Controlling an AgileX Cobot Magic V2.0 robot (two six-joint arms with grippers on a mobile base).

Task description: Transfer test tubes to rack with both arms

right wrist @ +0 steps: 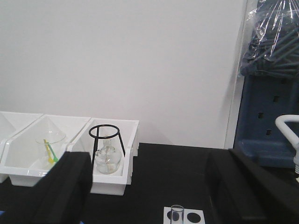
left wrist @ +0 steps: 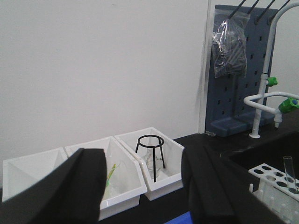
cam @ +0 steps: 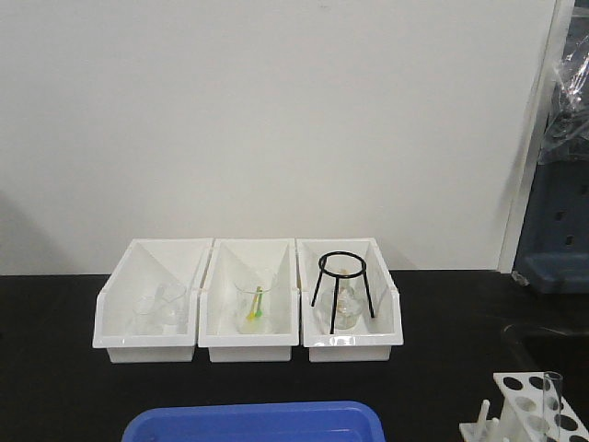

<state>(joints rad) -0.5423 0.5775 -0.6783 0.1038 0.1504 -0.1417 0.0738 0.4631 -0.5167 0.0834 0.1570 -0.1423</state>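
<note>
While one test tube [cam: 552, 391] stands upright in the rack [cam: 532, 410] at the 5 o'clock corner of the black counter [cam: 442, 313], both grippers hang apart and hold nothing: left gripper [left wrist: 142, 186], right gripper [right wrist: 149, 191]. Three white bins [cam: 248, 299] sit at 12 o'clock; the rightmost contains a black tripod stand [cam: 342, 287]. A blue tray [cam: 253, 424] lies at 6 o'clock.

Test tube [cam: 552, 391] upright in rack [cam: 532, 410], right of bins [cam: 247, 299]
</note>
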